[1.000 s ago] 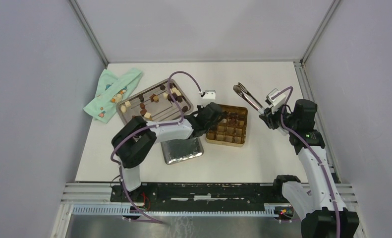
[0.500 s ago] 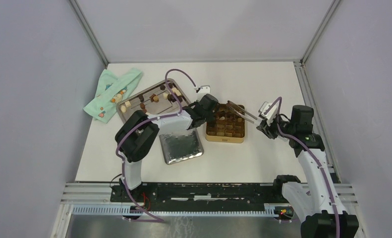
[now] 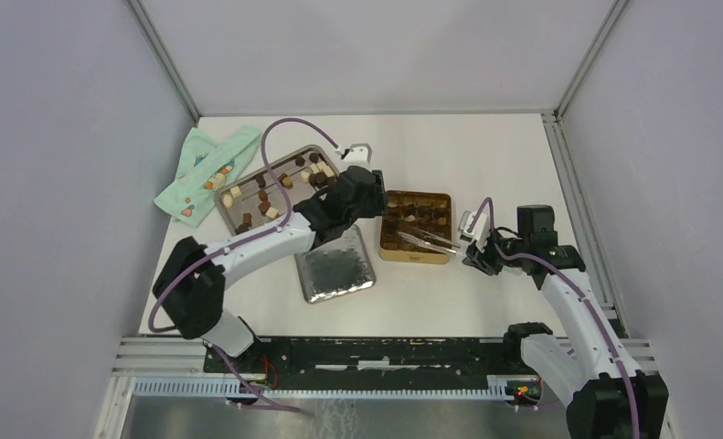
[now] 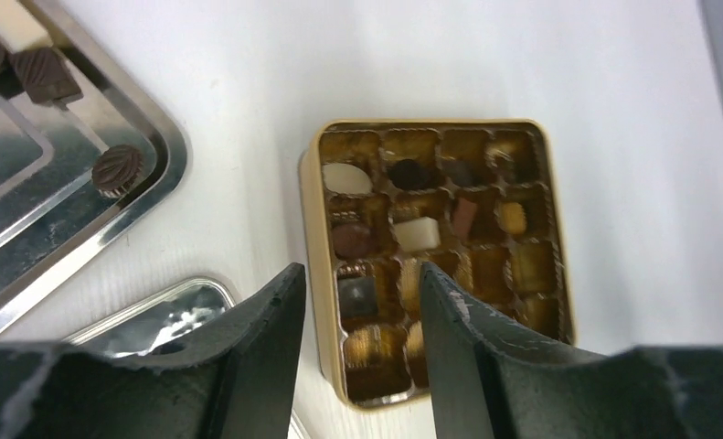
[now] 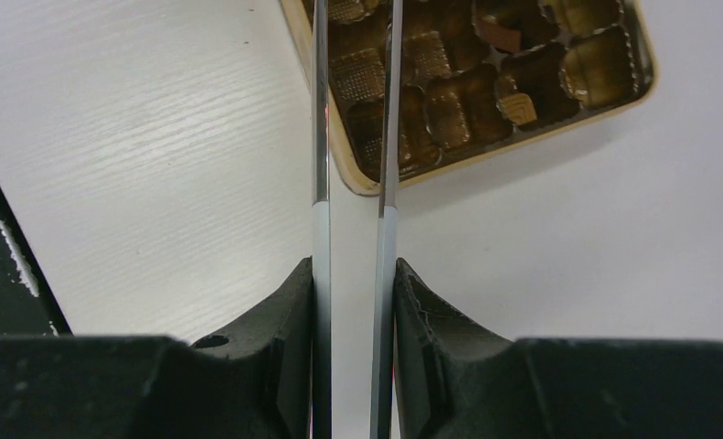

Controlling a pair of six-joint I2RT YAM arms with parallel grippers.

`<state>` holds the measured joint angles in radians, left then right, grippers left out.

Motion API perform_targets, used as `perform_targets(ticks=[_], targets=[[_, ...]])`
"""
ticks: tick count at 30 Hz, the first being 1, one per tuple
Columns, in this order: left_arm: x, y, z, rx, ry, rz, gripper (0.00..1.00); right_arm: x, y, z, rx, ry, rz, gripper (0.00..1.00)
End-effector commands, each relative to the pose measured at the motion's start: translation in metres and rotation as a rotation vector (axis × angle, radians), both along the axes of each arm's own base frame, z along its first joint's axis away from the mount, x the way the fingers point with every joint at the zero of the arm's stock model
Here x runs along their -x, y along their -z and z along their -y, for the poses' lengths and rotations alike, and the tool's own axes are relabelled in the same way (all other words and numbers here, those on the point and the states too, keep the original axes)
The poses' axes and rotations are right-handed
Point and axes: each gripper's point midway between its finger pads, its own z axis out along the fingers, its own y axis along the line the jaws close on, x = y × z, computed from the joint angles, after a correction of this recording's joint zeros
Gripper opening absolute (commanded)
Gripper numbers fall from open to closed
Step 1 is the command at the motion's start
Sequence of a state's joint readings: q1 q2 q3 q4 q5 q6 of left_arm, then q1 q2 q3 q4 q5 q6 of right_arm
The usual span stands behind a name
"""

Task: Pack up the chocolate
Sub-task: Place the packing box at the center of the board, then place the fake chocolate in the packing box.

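Left fingers (image 4: 266,347) are standing apart, empty, above the gold tin (image 4: 310,229); right fingers (image 5: 289,329) are clamping tongs (image 5: 320,137) over it; chocolate (image 4: 419,233) is sitting in its compartments and on the upper-left tray (image 4: 161,178).

The top camera looks down from high on the whole table (image 3: 485,155) around the gold tin (image 3: 415,260). The left wrist camera looks down on the tin from close. The right wrist camera looks low along the tongs (image 5: 319,110) at one tin corner. All views share the tin.
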<state>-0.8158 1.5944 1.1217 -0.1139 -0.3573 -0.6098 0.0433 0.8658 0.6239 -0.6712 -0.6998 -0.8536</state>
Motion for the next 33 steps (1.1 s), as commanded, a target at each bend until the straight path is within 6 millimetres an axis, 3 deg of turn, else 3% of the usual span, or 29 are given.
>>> perform_targets(ticks=[1, 5, 10, 15, 18, 20, 26, 33], targets=[[0.027, -0.044, -0.012, -0.002, 0.14, 0.087, 0.6, -0.005, 0.0, -0.011, 0.004, -0.039, 0.011, 0.04], [0.053, -0.075, -0.039, 0.003, 0.178, 0.156, 0.76, -0.011, 0.0, -0.012, 0.004, -0.009, 0.011, 0.06], [0.08, -0.104, -0.09, -0.099, 0.166, 0.219, 0.8, -0.018, -0.003, -0.011, -0.009, 0.033, 0.02, 0.07], [0.093, -0.096, -0.155, -0.307, 0.047, 0.236, 0.84, -0.022, 0.004, -0.007, 0.008, 0.066, 0.006, 0.07], [0.1, -0.081, -0.18, -0.365, -0.007, 0.237, 0.88, -0.022, 0.007, -0.006, 0.013, 0.07, -0.006, 0.09], [0.105, -0.074, -0.186, -0.365, -0.015, 0.239, 0.89, -0.022, 0.01, -0.005, 0.018, 0.078, -0.013, 0.12], [0.103, -0.088, -0.2, -0.338, -0.075, 0.27, 0.9, -0.024, 0.011, -0.005, 0.014, 0.092, -0.022, 0.25], [0.102, -0.085, -0.201, -0.335, -0.076, 0.263, 0.9, -0.026, 0.013, -0.004, 0.011, 0.108, -0.027, 0.39]])
